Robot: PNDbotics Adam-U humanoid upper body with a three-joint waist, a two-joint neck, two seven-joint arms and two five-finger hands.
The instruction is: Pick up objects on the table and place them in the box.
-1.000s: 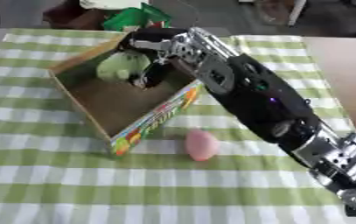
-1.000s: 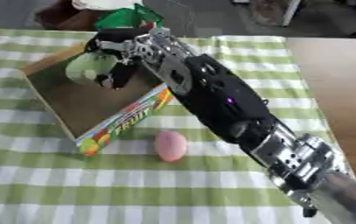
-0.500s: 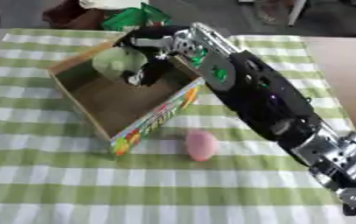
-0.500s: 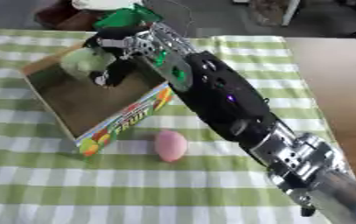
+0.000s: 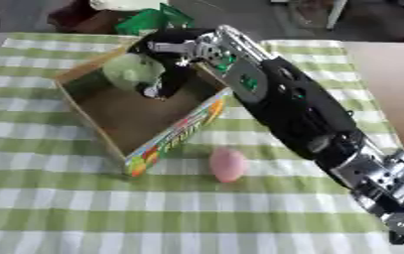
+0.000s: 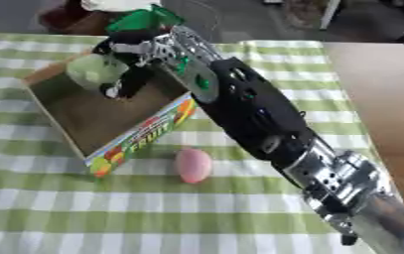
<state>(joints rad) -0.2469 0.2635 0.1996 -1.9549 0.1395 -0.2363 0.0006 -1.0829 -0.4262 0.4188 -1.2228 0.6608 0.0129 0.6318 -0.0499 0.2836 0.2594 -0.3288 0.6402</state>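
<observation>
Your left hand shows in neither view. The green object (image 5: pixel 128 72) is blurred, a pale rounded shape and nothing finer; part of it sits behind your right hand (image 5: pixel 164 69). The box's (image 5: pixel 172 140) far corner is covered by your right hand. Right hand is over the box's far end, fingers curled round the green object, which is inside the box opening, whether touching the floor you cannot tell. A pink egg-shaped object (image 5: pixel 228 164) lies on the checked cloth (image 5: pixel 83 208) just beside the box's printed near wall, well apart from the hand.
</observation>
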